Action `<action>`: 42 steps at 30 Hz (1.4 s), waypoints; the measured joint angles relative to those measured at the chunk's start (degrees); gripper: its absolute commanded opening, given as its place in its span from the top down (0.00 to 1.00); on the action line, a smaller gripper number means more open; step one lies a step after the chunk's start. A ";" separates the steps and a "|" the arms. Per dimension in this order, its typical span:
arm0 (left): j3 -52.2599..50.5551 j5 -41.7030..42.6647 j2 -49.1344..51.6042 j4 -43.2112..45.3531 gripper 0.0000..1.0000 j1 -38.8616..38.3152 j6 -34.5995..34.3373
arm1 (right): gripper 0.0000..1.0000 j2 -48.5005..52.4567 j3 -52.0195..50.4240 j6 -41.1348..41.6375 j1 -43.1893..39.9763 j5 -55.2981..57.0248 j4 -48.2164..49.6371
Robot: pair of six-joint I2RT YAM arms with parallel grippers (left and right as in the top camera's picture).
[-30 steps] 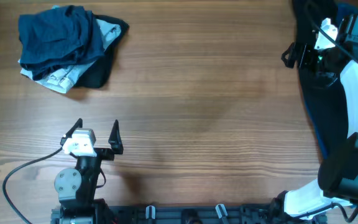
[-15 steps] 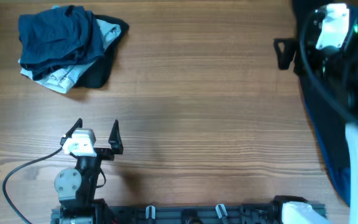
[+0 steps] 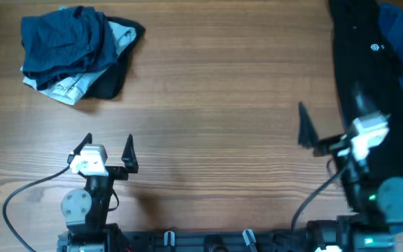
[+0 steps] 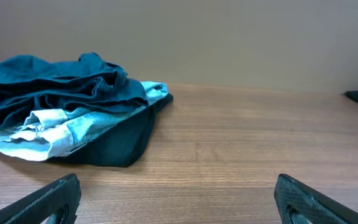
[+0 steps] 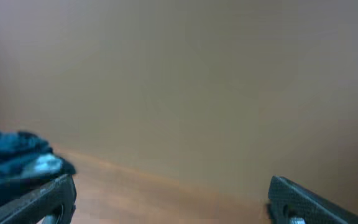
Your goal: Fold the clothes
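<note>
Spreading across the overhead view is the wooden surface (image 3: pixel 222 91), with the clothes in two places well apart. Along its right edge lies a long black garment (image 3: pixel 359 77) with a brighter blue piece (image 3: pixel 397 31) beside it at the far corner. At the far left sits a crumpled pile: dark navy shorts (image 3: pixel 65 35) on top, light-blue denim (image 3: pixel 65 87) showing beneath them, and a black piece (image 3: pixel 112 78) sticking out at the pile's right side. The right pincer (image 5: pixel 169 202) sits at the near right, by the inner edge of the black garment, with its fingers spread wide. The left pincer (image 3: pixel 109 143) is at the near left, equally spread, pointing toward the pile and well short of it. A small white logo (image 3: pixel 375 47) marks the black garment
</note>
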 measured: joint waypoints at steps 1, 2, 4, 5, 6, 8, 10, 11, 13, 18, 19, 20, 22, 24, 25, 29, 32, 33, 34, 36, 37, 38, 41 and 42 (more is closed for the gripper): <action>0.00 0.00 -0.02 0.02 0.00 0.00 0.02 | 0.00 -2.38 -3.93 0.22 0.00 0.22 0.98; 0.00 0.00 -0.02 0.00 0.00 0.00 0.02 | 0.00 -4.35 -7.54 1.01 0.00 0.81 1.84; -0.02 0.00 -0.04 0.00 0.00 0.00 0.00 | 0.00 -7.91 -14.21 3.56 0.00 2.40 3.04; -0.02 0.00 -0.02 0.02 0.00 0.00 0.00 | 0.00 -9.51 -16.90 4.33 0.00 3.04 3.91; -0.02 0.00 -0.04 0.02 0.00 0.00 0.00 | 0.00 -10.64 -18.38 4.72 0.00 3.34 4.28; -0.02 0.00 -0.04 0.02 0.00 0.00 0.00 | 0.00 -12.44 -20.72 5.01 0.00 3.80 4.66; -0.02 0.00 -0.04 0.02 0.00 0.00 0.00 | 0.00 -12.87 -22.01 5.01 0.00 4.07 4.72; -0.02 0.00 -0.04 0.02 0.00 0.00 0.00 | 0.00 -12.92 -22.56 5.01 0.00 4.09 4.74; -0.02 0.00 -0.04 0.00 0.00 0.00 0.00 | 0.00 -13.38 -23.78 5.01 0.00 4.13 4.37; -0.02 0.00 -0.04 0.00 0.00 0.00 0.02 | 0.00 -18.18 -24.81 5.01 0.00 4.24 -2.16; -0.02 0.00 -0.02 0.04 0.00 0.00 0.00 | 0.00 -19.23 -24.83 5.01 0.00 4.24 -3.65; -0.02 0.00 -0.04 0.02 0.00 0.00 0.00 | 0.00 -19.52 -24.83 5.01 0.00 4.24 -4.22; -0.02 0.00 -0.04 0.02 0.00 0.00 0.00 | 0.00 -19.58 -24.83 5.01 0.00 4.24 -4.44; -0.02 0.00 -0.04 0.02 0.00 0.00 0.02 | 0.00 -19.58 -24.83 5.01 0.00 4.24 -4.46; -0.02 0.00 -0.04 0.02 0.00 0.00 0.00 | 0.00 -19.58 -24.83 5.01 0.00 4.24 -4.44; -0.02 0.00 -0.02 0.02 0.00 0.00 0.00 | 0.00 -19.58 -24.83 5.01 0.00 4.24 -4.44; -0.02 0.00 -0.02 0.02 0.00 0.00 0.00 | 0.00 -19.58 -24.83 5.01 0.00 4.24 -4.46; -0.02 0.00 -0.04 0.02 0.00 0.00 0.00 | 0.00 -19.58 -24.83 5.01 0.00 4.24 -4.44; -0.02 0.00 -0.04 0.02 0.00 0.00 0.00 | 0.00 -19.58 -24.83 5.01 0.00 4.24 -4.46; -0.02 0.00 -0.02 0.02 0.00 0.00 0.02 | 0.00 -19.58 -24.83 5.01 0.00 4.24 -4.46; -0.02 0.00 -0.04 0.02 0.00 0.00 0.00 | 0.00 -19.58 -24.83 5.01 0.00 4.24 -4.46; -0.02 0.00 -0.04 0.02 0.00 0.00 0.00 | 0.00 -19.58 -24.83 5.01 0.00 4.24 -4.44; -0.02 0.00 -0.04 0.02 0.00 0.00 0.02 | 0.00 -19.58 -24.83 5.01 0.00 4.24 -4.44; -0.02 0.00 -0.02 0.02 0.00 0.00 0.02 | 0.00 -19.58 -24.83 5.01 0.00 4.24 -4.44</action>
